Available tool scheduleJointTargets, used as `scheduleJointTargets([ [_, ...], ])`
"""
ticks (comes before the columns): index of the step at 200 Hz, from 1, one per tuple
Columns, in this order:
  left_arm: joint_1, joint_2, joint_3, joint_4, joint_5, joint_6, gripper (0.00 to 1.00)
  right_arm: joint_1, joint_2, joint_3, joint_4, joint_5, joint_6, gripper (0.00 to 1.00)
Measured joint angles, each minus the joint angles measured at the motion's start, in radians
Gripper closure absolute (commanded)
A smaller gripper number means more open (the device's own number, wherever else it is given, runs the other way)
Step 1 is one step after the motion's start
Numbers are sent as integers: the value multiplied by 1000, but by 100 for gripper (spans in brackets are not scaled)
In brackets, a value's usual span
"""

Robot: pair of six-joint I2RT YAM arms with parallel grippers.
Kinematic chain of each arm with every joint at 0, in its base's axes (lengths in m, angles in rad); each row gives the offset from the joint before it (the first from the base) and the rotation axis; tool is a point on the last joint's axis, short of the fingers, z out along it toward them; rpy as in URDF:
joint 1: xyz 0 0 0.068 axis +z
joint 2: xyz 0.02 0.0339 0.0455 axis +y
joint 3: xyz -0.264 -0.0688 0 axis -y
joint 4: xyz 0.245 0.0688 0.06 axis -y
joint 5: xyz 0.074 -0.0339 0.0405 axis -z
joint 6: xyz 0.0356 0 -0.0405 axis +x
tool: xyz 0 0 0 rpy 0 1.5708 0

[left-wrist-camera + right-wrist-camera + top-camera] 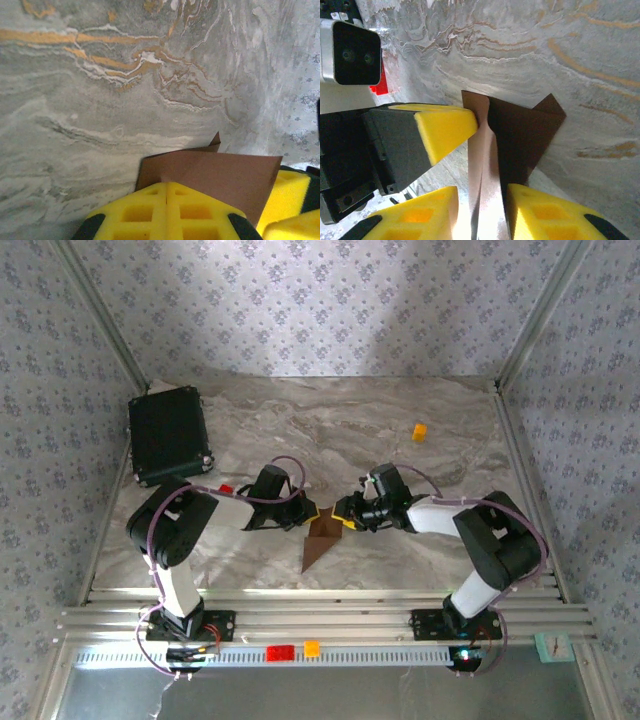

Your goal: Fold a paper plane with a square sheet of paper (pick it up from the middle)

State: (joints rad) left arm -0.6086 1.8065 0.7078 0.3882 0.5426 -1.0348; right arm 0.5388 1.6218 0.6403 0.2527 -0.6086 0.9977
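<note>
The left gripper (167,192) has its two yellow fingers pressed flat together with no gap. Their tips sit against the upper edge of the folded brown paper (525,135); whether a layer is pinched between them cannot be told. The right gripper (482,200) has its fingers apart, one on each side of the paper, which stands on edge between them. One pad touches the dark face and the other is just beside the shiny fold. The two grippers meet nose to nose at the middle of the top view. There the paper hangs below them as a narrow wedge with its point toward the lower left.

The table (400,420) is covered in a grey marble pattern with rust-coloured veins. Walls (330,300) of pale flowered wallpaper close it in, with metal posts in the corners and a slatted metal rail (320,615) along the bottom of the frame.

There are two arms, one paper, one black case (168,433), two orange blocks (420,431) and two red blocks (225,488). The case lies at the upper left and one orange block at the upper right, both well apart from the paper. One red block is just beside the left arm, which partly covers it. The paper's top edge shows between the yellow fingers from above.
</note>
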Motion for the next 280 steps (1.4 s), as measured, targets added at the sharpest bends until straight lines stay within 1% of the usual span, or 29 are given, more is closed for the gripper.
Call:
scheduleJointTargets([
  [29,0,0,0,-2,0,0,100,-9,43,-3,47,-33,3,70],
  [69,0,-2,1,-6,-2,0,100,-10,63,-6,81,-56,4,71],
  [139,0,-4,1,-8,-5,0,100,-14,66,-21,94,-69,-3,85],
  [171,0,-18,1,-34,-7,1,92,-14,72,-21,85,-69,-11,91],
  [183,-2,-32,0,-56,-11,8,84,-14,72,-21,75,-66,-17,93],
  [197,-3,-65,-1,-83,-21,24,72,-14,69,-21,56,-53,-23,96],
  [213,-7,-135,-2,-127,-48,48,64,-18,50,-23,26,-29,-26,96],
  [244,-17,-276,7,-214,-96,147,61,-41,-24,-23,-13,15,-31,98],
  [264,-31,-309,10,-240,-116,195,61,-60,-54,-23,-33,39,-31,98],
  [280,-61,-318,10,-265,-152,233,61,-76,-64,-24,-52,48,-31,98],
])
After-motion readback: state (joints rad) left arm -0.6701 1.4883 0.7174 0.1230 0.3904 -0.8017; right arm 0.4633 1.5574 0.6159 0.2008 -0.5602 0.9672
